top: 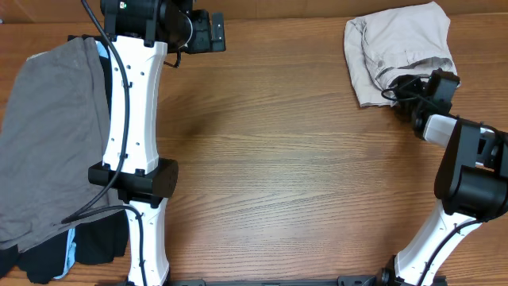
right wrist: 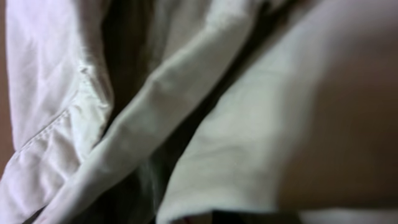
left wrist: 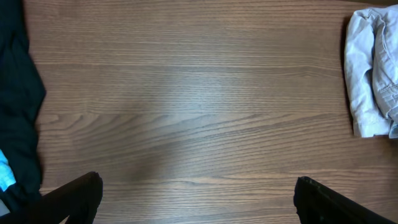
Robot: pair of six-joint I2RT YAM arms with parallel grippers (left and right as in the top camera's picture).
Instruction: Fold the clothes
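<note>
Currently: right gripper (top: 402,89) against shorts (top: 397,40), opening cannot be told; left gripper (left wrist: 198,184) wide, empty. Step, likely: first grasp. Next: spread them flat.

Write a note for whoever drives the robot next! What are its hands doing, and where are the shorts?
Left gripper: open, over bare wooden table, holding nothing.
Right gripper: at the near edge of the crumpled pale beige cotton shorts; cloth fills its camera, so open or shut cannot be told.
Shorts: bunched at the table's far right corner.
Done: no fold visible.
Left: spread flat, then fold.
</note>
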